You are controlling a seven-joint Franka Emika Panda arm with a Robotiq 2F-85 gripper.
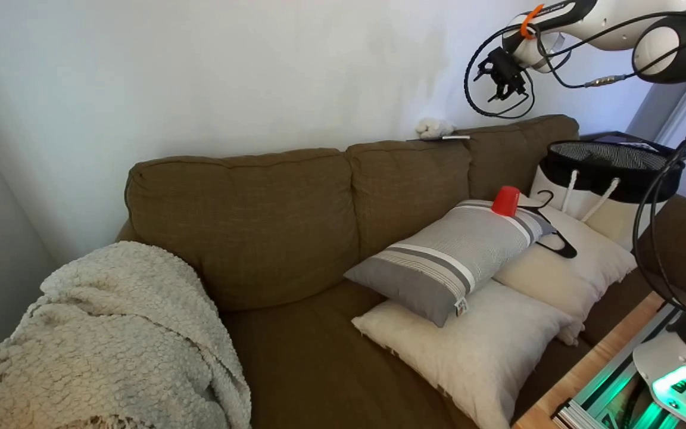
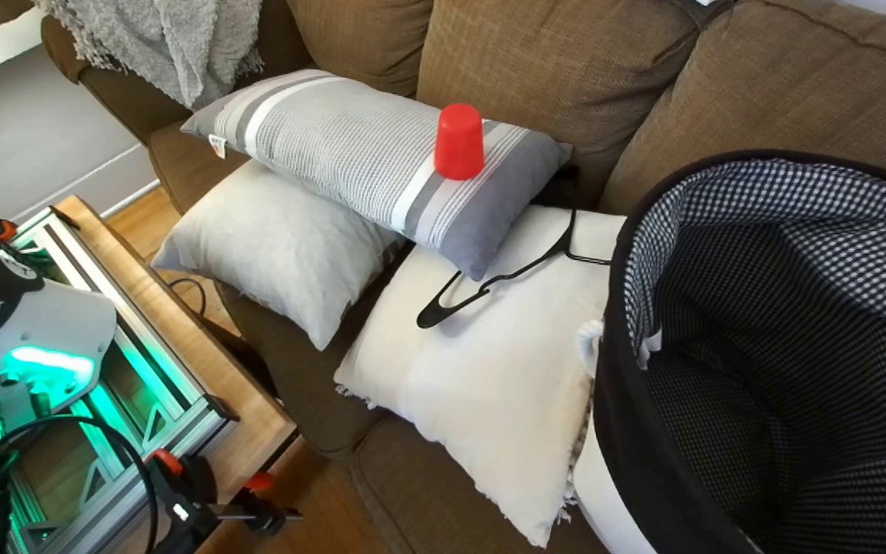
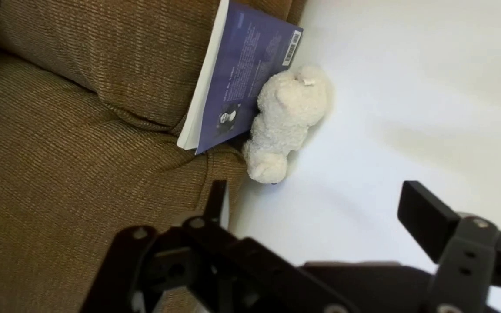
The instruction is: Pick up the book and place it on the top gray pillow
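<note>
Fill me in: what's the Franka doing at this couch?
The Franka arm isn't handling anything yet. Its gripper hangs open and empty, clear of the book, which lies on top of the sofa back beside a white plush toy. The gray striped pillow, where the book should go, bears a red cup.

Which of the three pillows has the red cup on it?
The gray pillow: the red cup stands near one end. It alone has stripes; neither of the two pale pillows carries a cup.
</note>
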